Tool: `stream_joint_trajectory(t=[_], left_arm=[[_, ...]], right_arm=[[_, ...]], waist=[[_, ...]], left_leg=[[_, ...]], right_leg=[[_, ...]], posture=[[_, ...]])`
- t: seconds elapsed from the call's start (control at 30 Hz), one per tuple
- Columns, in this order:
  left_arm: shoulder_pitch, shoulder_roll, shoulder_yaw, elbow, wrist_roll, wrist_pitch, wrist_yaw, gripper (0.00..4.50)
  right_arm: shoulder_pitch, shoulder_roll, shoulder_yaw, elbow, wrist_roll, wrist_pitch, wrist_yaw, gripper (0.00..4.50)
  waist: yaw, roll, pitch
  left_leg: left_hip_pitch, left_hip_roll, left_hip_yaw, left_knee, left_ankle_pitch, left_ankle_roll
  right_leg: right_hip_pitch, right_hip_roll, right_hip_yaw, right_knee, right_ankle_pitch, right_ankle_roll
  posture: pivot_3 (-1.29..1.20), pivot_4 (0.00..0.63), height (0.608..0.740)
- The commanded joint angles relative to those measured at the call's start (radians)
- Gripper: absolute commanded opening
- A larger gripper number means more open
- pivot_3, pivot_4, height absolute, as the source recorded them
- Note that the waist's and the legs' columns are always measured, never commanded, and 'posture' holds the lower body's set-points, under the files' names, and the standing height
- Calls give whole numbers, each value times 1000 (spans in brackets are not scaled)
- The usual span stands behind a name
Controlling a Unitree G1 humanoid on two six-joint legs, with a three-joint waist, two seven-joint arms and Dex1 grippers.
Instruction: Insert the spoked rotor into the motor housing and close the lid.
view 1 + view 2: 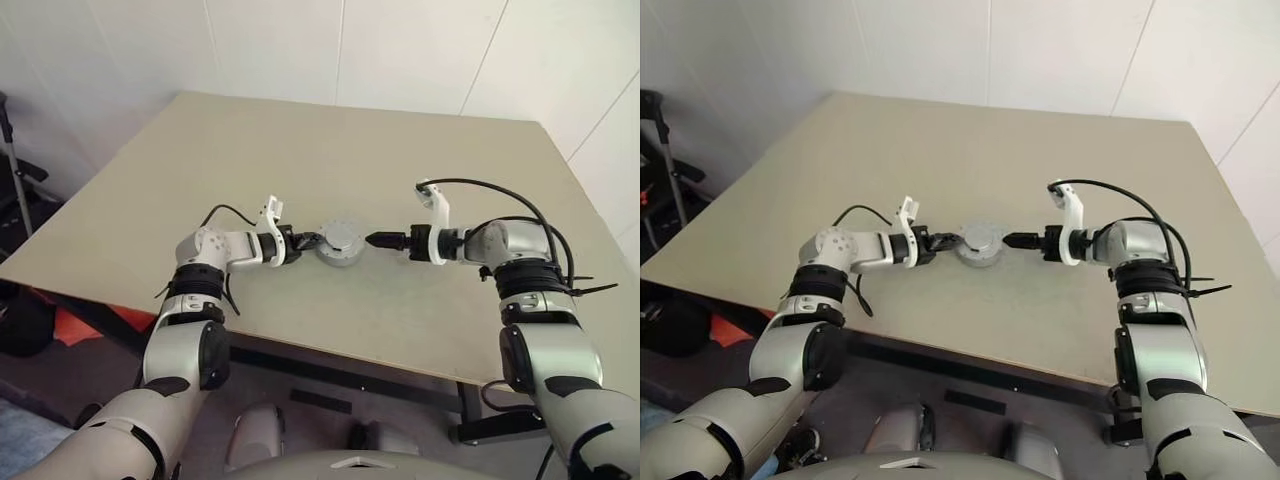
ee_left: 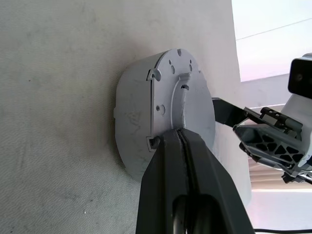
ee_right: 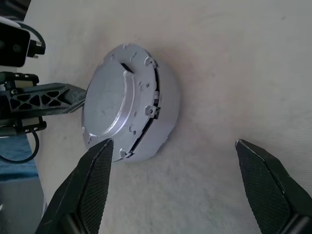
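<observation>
The left hand (image 1: 305, 243) is fully closed, its two black fingers pressed together with their tips at the left edge of the lid (image 1: 341, 237); no part is clamped between them. The right hand (image 3: 175, 161) is spread wide and holds nothing, positioned just right of the motor housing (image 1: 340, 255). The housing rests on the desk (image 1: 350, 150) between both hands, the grey lid seated on top.
</observation>
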Motion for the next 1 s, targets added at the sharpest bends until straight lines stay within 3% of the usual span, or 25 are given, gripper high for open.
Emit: stream_joint_trajectory(t=[0.03, 0.27, 0.5, 0.93, 1.0], left_arm=[[10, 7, -16, -15, 12, 5, 13, 0], [11, 17, -18, -18, 19, 0, 16, 0], [13, 22, -19, -22, 24, -8, 17, 0], [27, 31, -20, -47, 30, -5, 21, 0], [26, 29, -22, -47, 33, -7, 19, 0]], right_arm=[[17, 35, 3, -37, 42, 39, 6, 4487], [34, 136, -15, -94, 94, 104, -30, 4487], [0, 260, -117, -87, 152, 168, -126, 4487], [-61, 394, -286, 70, 122, 8, -416, 4487], [-69, 400, -321, 108, 124, -35, -469, 4487]], waist=[[-1, 0, 0], [-3, 0, 0], [-12, 0, -1], [-31, 0, -1], [-31, 0, -1]], left_leg=[[0, 0, 0, 0, 0, 0], [3, 1, 0, -1, 0, -1], [4, 2, 0, -2, 3, -5], [8, 2, 0, -3, 5, -9], [11, 2, 0, -5, 7, -12]], right_leg=[[0, 0, 0, 0, 0, 0], [1, 1, 0, 1, 0, 0], [0, 1, 0, 1, 0, 0], [2, 1, 0, 2, 0, 0], [3, 1, 0, 2, -4, 7]], posture=[[0, 0, 740], [0, 0, 740], [0, 0, 740], [0, 0, 740], [0, 0, 740]])
